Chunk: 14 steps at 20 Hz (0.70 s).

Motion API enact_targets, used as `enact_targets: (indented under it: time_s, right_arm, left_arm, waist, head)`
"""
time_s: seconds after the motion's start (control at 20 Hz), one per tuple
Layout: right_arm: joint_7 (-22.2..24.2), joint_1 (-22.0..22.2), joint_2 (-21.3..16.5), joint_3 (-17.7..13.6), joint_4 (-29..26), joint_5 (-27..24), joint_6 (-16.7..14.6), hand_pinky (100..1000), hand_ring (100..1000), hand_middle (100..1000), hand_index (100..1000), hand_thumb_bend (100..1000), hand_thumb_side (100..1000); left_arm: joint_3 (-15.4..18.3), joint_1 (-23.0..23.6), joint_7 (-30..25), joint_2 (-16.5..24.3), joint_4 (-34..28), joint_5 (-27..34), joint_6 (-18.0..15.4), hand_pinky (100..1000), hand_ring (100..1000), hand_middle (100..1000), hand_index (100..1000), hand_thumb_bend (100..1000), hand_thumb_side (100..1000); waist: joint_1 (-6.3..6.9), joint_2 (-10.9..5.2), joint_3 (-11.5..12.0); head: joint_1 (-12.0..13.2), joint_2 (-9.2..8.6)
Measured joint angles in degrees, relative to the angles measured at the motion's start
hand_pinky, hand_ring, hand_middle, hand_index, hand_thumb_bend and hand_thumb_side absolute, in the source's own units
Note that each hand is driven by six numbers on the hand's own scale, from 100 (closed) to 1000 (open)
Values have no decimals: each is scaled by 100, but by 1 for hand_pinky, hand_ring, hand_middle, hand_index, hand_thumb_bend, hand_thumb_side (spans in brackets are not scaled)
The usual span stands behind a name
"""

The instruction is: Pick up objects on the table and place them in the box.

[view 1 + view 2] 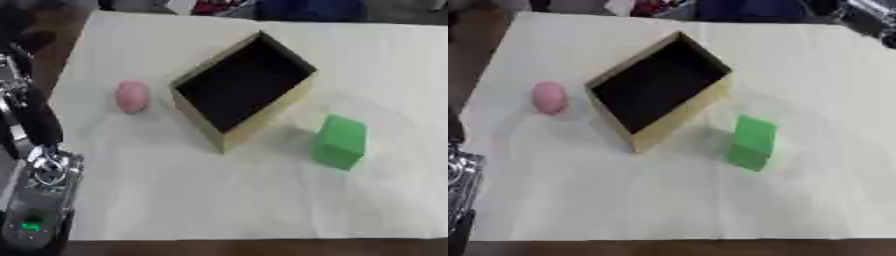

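Box (248,82): one, tan cardboard, top open, dark inside; it stands near the middle of the table, turned so one corner points toward the near edge. Nothing shows inside it.
Table (219,200): one, covered in a pale cream cloth, with brown wood showing along the left side and the near edge.
Pink thing (132,96): one, rounded, egg-like, lying on the cloth to the left of the box, near it but not touching.
Green block (340,141): one, bright green, box-shaped, on the cloth to the right of the box's near corner, near it but with a gap between.
Count of loose things: two, one pink and one green, both outside the box.
Left arm (35,150): black and silver, coming in along the left edge of the left eye view, over the table's left side; a small green light shows low on it, near the lower left corner.
Left hand: I cannot make out where the hand itself lies or how its fingers stand; the arm touches neither the pink thing, the block nor the box.
Right arm (868,15): only a dark and silver part in the upper right corner of the right eye view, well apart from everything on the cloth; no hand can be made out there.
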Motion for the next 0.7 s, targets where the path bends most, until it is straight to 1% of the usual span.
enact_targets:
  time_s: [0.15, 0.25, 0.45, 0.65, 0.7]
  right_arm:
    - [224, -69, 0, 97, 32, 78, 53, 948, 981, 832, 910, 100, 1000]
    - [362, -113, 2, 141, 45, 121, 92, 950, 983, 831, 908, 100, 979]
    - [542, -181, 8, 227, 52, 205, 168, 951, 984, 834, 904, 100, 983]
    - [725, -294, 70, 401, 136, 317, 182, 956, 990, 840, 906, 166, 968]
    - [767, -316, 93, 431, 158, 346, 172, 958, 995, 842, 907, 209, 955]
  left_arm:
    - [-1, 2, -3, 0, 0, 1, 3, 742, 605, 651, 809, 198, 1000]
    - [-1, 4, -7, 0, 0, 1, 7, 743, 605, 651, 809, 197, 1000]
    - [-2, 4, -11, 0, 0, 7, 9, 743, 605, 651, 809, 197, 1000]
    - [-6, 5, -22, 0, 0, 9, 13, 743, 604, 652, 809, 194, 1000]
    - [-9, 5, -24, 0, 0, 9, 13, 743, 604, 652, 809, 194, 1000]
  waist:
    - [1, 0, -5]
    - [3, 0, -8]
    - [11, 0, -7]
    - [21, 0, -4]
    - [24, 0, -4]
  head:
    - [-11, 0]
    - [-13, 0]
    - [-19, 0]
    - [-36, -1]
    - [-37, -2]
